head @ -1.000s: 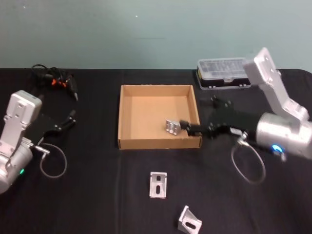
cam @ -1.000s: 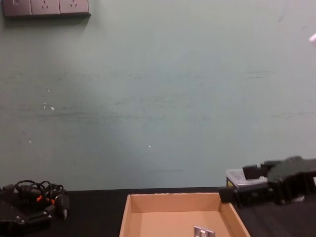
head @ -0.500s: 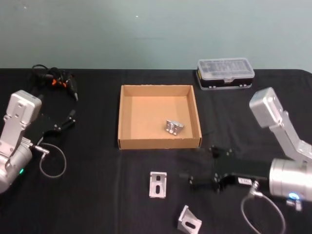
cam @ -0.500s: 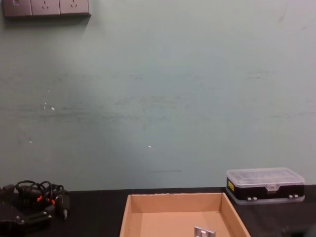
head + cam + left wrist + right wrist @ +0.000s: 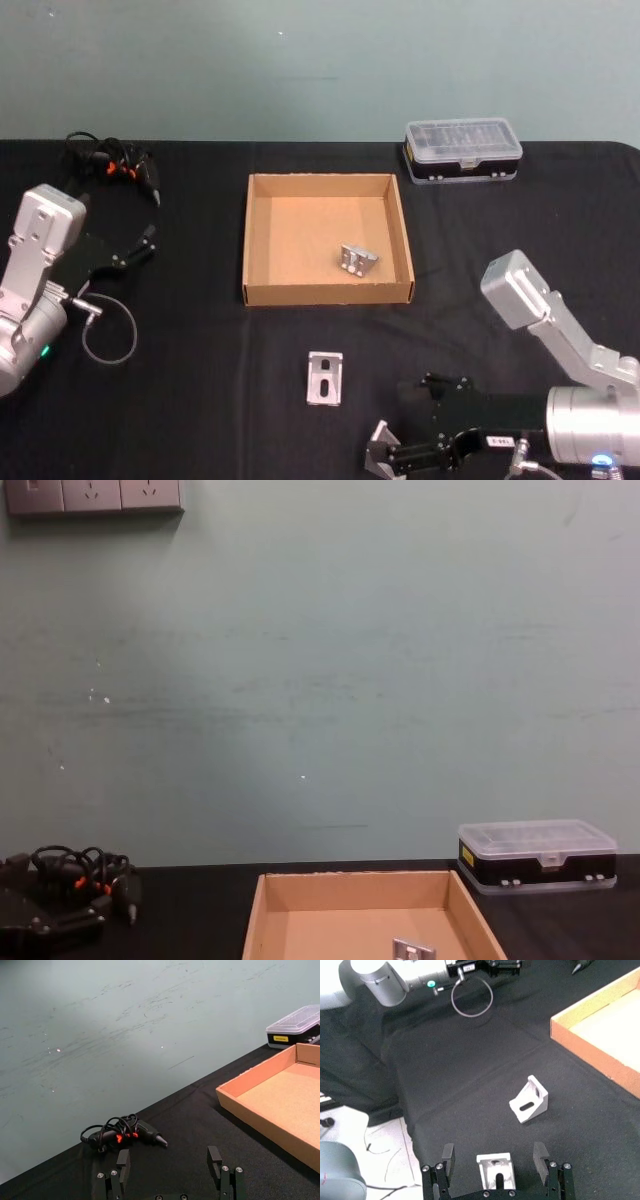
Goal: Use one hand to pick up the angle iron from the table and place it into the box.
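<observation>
Right hand (image 5: 494, 1152) sits spread wide around the front angle iron (image 5: 495, 1170) on the bench (image 5: 200, 400); probably wants to drop lower and center before pinching. Left hand (image 5: 169, 1155) idles open, far left.

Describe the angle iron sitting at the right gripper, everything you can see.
The angle iron is a small silver-grey metal L-bracket with a slotted hole in its upward face. It lies on the black table, on the robot's near side. The right gripper straddles it with its fingers open, one on each side, and neither visibly touches it. A second angle iron lies apart from it, toward the box.
</observation>
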Available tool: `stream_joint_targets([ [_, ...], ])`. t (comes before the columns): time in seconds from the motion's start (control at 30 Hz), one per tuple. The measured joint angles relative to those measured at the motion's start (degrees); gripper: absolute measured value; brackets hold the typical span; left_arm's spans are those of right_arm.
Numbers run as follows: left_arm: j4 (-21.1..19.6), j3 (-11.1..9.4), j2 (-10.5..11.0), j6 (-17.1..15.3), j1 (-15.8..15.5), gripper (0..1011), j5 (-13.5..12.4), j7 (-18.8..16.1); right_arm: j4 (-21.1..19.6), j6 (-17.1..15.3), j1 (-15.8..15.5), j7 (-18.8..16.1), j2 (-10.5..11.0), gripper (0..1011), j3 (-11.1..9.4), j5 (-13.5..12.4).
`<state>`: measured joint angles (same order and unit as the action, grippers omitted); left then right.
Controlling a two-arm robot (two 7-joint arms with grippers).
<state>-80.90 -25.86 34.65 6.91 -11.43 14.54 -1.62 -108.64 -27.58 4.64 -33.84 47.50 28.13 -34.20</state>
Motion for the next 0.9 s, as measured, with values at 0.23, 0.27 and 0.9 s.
stream_joint_targets([
  [0.23, 0.0, 0.0, 0.0, 0.0, 0.0, 1011, 0.0, 0.0, 1.21, 0.32, 1.49, 0.78, 0.24, 1002, 2.79, 1.91],
  [0.27, 0.0, 0.0, 0.0, 0.0, 0.0, 1011, 0.0, 0.0, 1.42, 0.39, 1.85, 0.9, 0.23, 1002, 3.37, 2.28],
  [0.9, 0.0, 0.0, 0.0, 0.0, 0.0, 1011, 0.0, 0.0, 3.04, 0.81, 4.88, 0.74, -0.49, 1003, 7.46, 3.62],
])
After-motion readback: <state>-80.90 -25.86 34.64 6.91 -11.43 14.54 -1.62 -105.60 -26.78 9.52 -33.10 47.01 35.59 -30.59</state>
